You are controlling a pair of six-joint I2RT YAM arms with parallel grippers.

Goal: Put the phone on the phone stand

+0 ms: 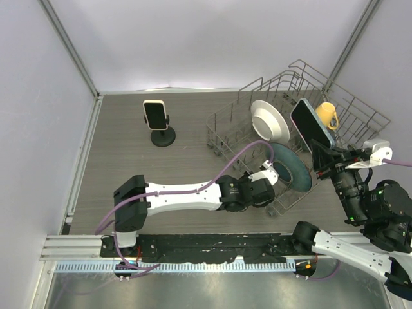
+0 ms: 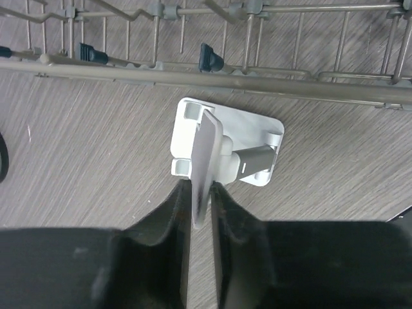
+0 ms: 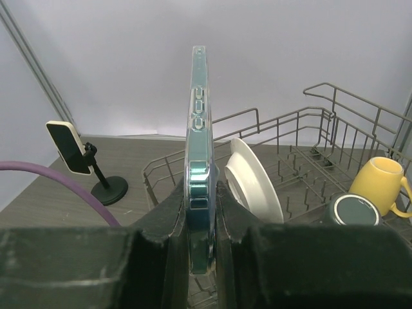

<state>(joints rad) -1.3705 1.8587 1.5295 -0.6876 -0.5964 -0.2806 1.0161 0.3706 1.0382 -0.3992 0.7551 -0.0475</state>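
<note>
My right gripper is shut on a phone in a teal clear case, held upright on its edge above the dish rack; the phone also shows in the top view, just beyond that gripper. My left gripper is shut on the upright plate of a small white phone stand, which rests on the wooden table beside the rack's near edge. In the top view this stand sits at the left gripper, below the rack's front left corner.
A wire dish rack at the right holds a white plate, a blue-green bowl and a yellow mug. A second phone sits on a black round-based stand at the back left. A purple cable trails from the left arm.
</note>
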